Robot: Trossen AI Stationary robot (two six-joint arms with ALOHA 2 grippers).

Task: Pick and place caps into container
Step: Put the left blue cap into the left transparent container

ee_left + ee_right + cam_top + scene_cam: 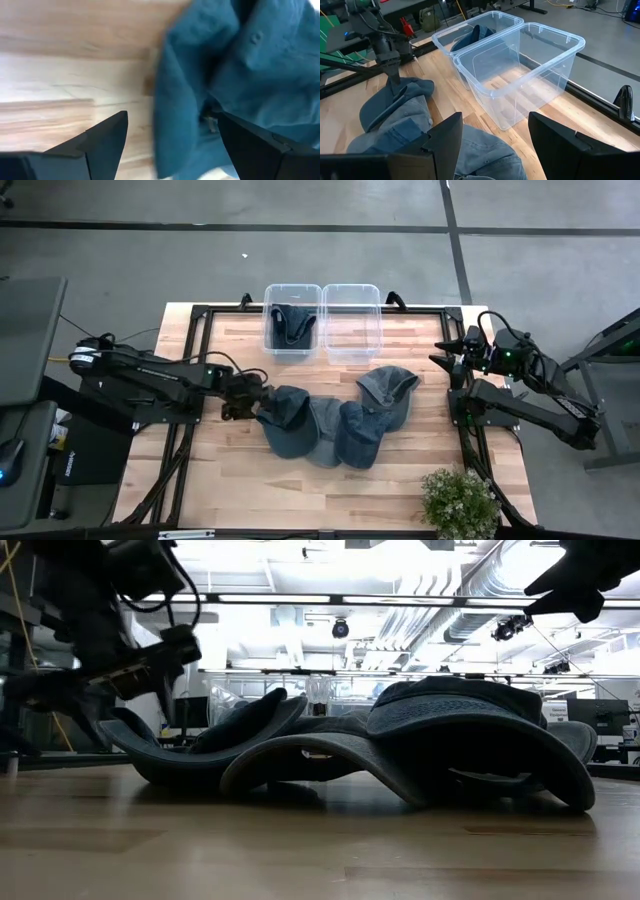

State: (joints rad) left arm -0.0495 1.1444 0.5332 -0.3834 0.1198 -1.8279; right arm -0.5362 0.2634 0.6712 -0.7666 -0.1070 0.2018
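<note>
Several blue denim caps (340, 425) lie overlapping in a curved row on the wooden table. The leftmost cap (285, 420) rests upside down. One more cap (291, 327) lies in the left clear bin (268, 330); the right clear bin (352, 352) holds nothing. My left gripper (255, 402) is open at the leftmost cap's left edge; in the left wrist view (172, 115) its fingers stand on either side of a fold of that cap (185, 125). My right gripper (445, 352) waits open (495, 117) at the table's right edge, raised. My left gripper is open around the left edge of the leftmost cap (172, 150), coming from the table's left. One finger (250, 145) shows in front of the cloth. Whether either finger touches the cap, I cannot tell.
A potted plant (460, 500) stands at the table's near right corner. Black frame rails (195, 360) run along the table's edges. Bare wood lies near the caps (300, 490) and left of the bins (230, 340).
</note>
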